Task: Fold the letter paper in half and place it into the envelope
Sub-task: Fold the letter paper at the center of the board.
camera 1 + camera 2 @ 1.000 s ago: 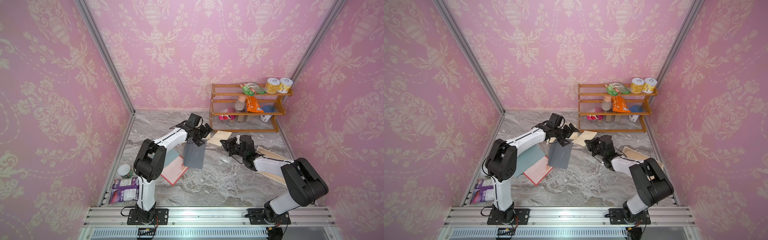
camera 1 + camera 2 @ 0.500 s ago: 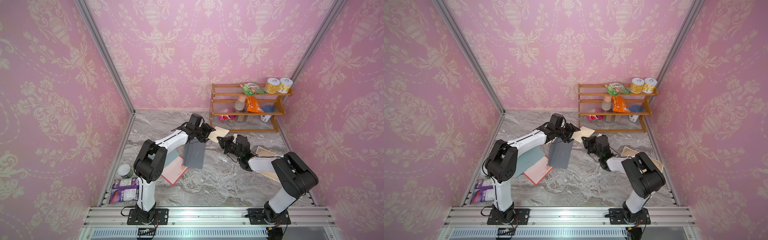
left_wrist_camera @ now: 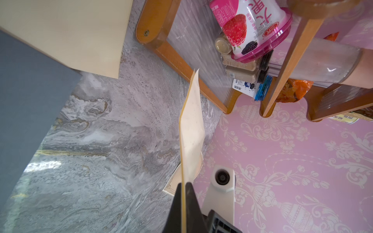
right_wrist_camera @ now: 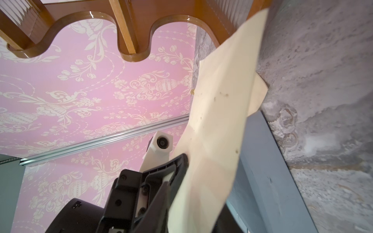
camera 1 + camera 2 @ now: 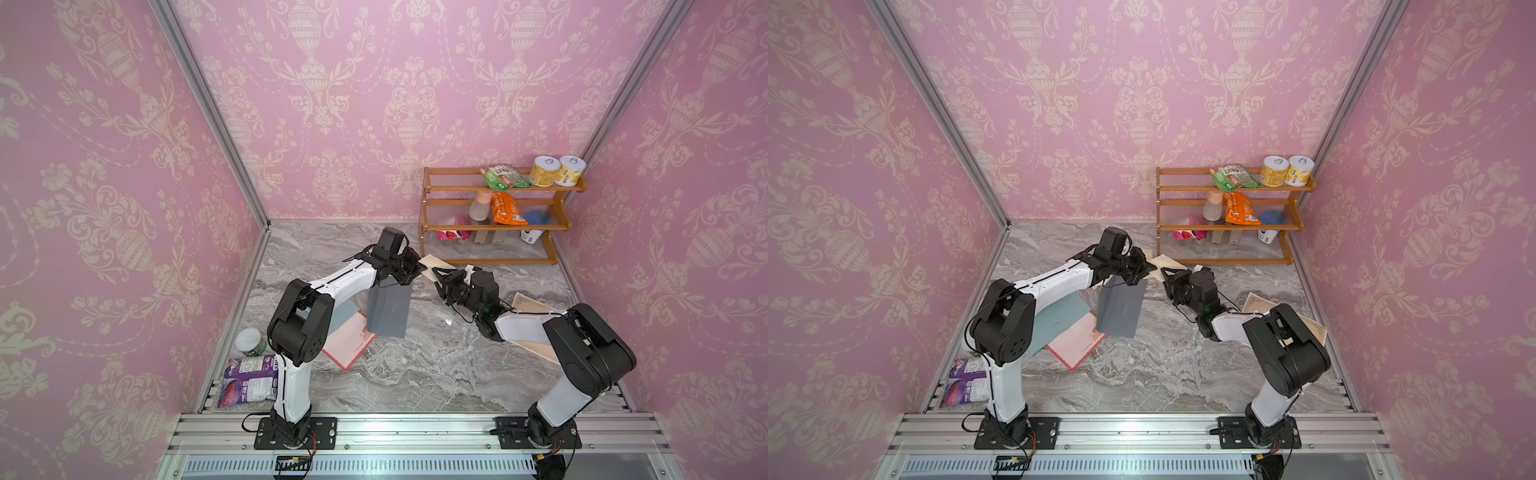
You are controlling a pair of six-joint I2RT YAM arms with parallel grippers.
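Your left arm [image 5: 345, 282] rises from its base at the front of the table [image 5: 415, 374]. It bends at a dark elbow and slopes its white forearm back toward the wooden shelf [image 5: 494, 226]. Its wrist is turned so that the left claw [image 3: 183, 186] points across at the other arm. Your right arm [image 5: 523, 328] comes up from its own base at the front, folds sharply, and runs its forearm low over the table toward the middle. The two claws meet almost tip to tip in front of the shelf.

The cream paper [image 5: 434, 262] is held off the table between the two claws, near the foot of the shelf. In the left wrist view you see it edge-on, running away from the fingertips with a bend partway along. In the right wrist view its broad face shows a few small brown spots.

The left claw is closed on the near edge of the cream paper, both black fingers pinching it with no gap. The right claw [image 5: 437, 280] sits just beside the paper's other end, its fingers a little apart in both top views. Whether they touch the paper cannot be told.

A dark grey sheet [image 5: 388, 309] shows just below the left claw; whether it lies flat or hangs is unclear. Beside it, a pink sheet with a red edge [image 5: 349, 343] lies on the table. A bordered cream sheet [image 5: 534, 305] lies under the right forearm.
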